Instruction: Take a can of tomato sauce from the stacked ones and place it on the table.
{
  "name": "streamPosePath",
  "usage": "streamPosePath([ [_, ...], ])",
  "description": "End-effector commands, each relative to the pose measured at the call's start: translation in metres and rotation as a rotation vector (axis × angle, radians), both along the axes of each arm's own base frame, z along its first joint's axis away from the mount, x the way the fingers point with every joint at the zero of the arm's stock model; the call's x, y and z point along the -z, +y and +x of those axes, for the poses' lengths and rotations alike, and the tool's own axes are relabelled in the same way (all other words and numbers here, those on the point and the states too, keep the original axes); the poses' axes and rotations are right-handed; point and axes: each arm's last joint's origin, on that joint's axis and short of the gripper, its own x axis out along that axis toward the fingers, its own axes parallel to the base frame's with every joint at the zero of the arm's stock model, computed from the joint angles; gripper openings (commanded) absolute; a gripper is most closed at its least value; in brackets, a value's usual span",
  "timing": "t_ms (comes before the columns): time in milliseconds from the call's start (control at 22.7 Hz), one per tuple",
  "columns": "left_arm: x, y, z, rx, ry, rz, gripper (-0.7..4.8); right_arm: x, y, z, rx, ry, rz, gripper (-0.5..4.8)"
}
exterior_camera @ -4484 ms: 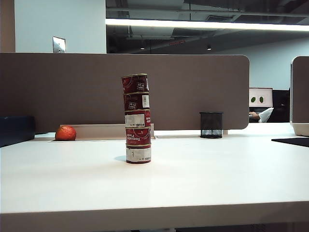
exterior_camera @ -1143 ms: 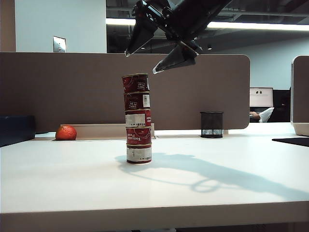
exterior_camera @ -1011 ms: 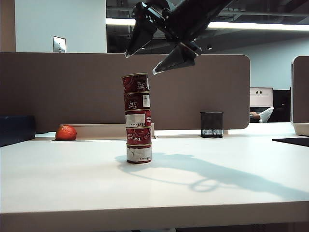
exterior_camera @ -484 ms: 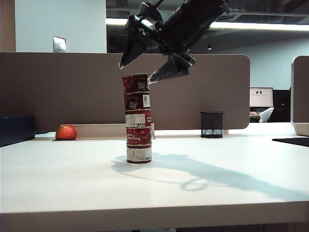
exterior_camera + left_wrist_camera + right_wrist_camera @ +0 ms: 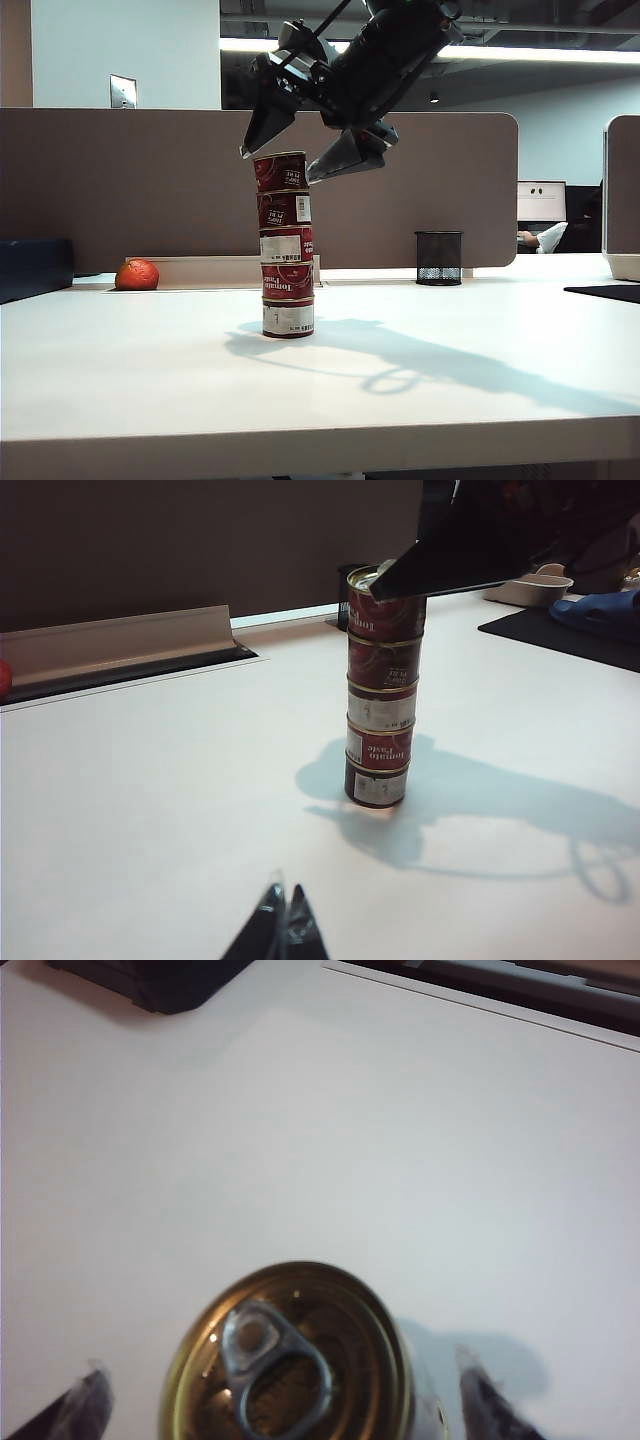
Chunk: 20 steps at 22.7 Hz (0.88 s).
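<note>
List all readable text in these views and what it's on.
"Tomato Paste": white lettering on the dark-red tin second from the bottom of the stack.
Small white patches on the top tin and the tin under it: too small to read.
White bands on the middle tin and the bottom tin: too small.
No text on the open right gripper around the top tin, or the shut left gripper over the white table.

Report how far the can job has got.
Done: nothing moved; all five tins remain in the stack. In hand: the right hand hangs open astride the top can of tomato sauce, fingers not closed. The left hand sits shut, away from the stack. Left: grip, lift, set it on the table.
</note>
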Motion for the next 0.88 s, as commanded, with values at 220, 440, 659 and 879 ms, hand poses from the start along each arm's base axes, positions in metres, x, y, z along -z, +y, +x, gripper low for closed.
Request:
streamPosePath([
  [220, -0.0016, 0.0000, -0.0001, 0.003, -0.009, -0.003, -0.06, -0.0048, 0.0009, 0.0003, 0.025, -0.037, 0.001, 4.79],
  [440, -0.0016, 0.0001, -0.0001, -0.002, -0.010, -0.003, -0.06, -0.0048, 0.0011, 0.0002, 0.024, -0.037, 0.002, 4.79],
  [659, -0.0016, 0.0002, 0.0000, -0.005, -0.010, -0.003, -0.06, -0.0048, 0.0011, 0.0002, 0.024, -0.036, 0.002, 4.79],
  [879, -0.0016, 0.0002, 0.0000, -0.005, -0.010, -0.003, -0.06, -0.0048, 0.0009, 0.0003, 0.025, -0.037, 0.001, 4.79],
])
